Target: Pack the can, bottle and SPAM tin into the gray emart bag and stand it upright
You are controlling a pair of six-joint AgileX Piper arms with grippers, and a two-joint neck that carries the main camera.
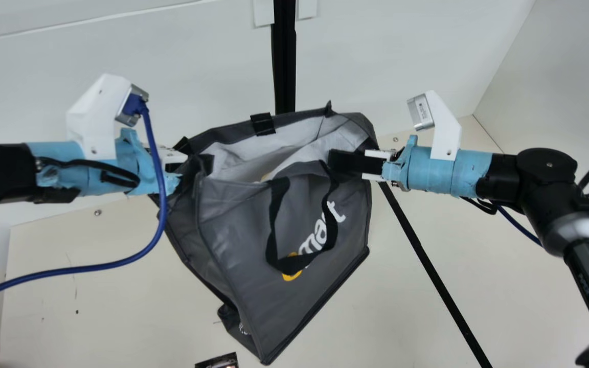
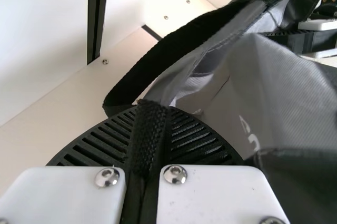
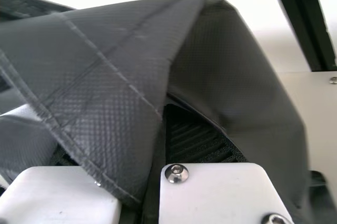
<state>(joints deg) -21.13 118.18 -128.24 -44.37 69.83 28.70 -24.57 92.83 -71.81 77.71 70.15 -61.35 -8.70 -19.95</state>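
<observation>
My left gripper (image 1: 188,166) and my right gripper (image 1: 350,162) hold the gray emart bag (image 1: 284,240) between them, tilted, with one lower corner pointing down and its pale-lined mouth open. A black handle loop (image 1: 330,225) hangs over its printed front. In the left wrist view, my left gripper (image 2: 147,134) is shut on black webbing at the rim of the bag (image 2: 279,87). My right gripper (image 3: 158,145), in the right wrist view, pinches gray fabric of the bag (image 3: 110,66), which folds over its fingers. The bag's deep interior is hidden.
A small dark object (image 1: 217,362), cut off by the main view's bottom edge, lies just left of the bag's lowest corner. The cream table (image 1: 120,306) spreads beneath. White panels (image 1: 182,61) stand behind, and a blue cable (image 1: 120,263) loops from my left wrist.
</observation>
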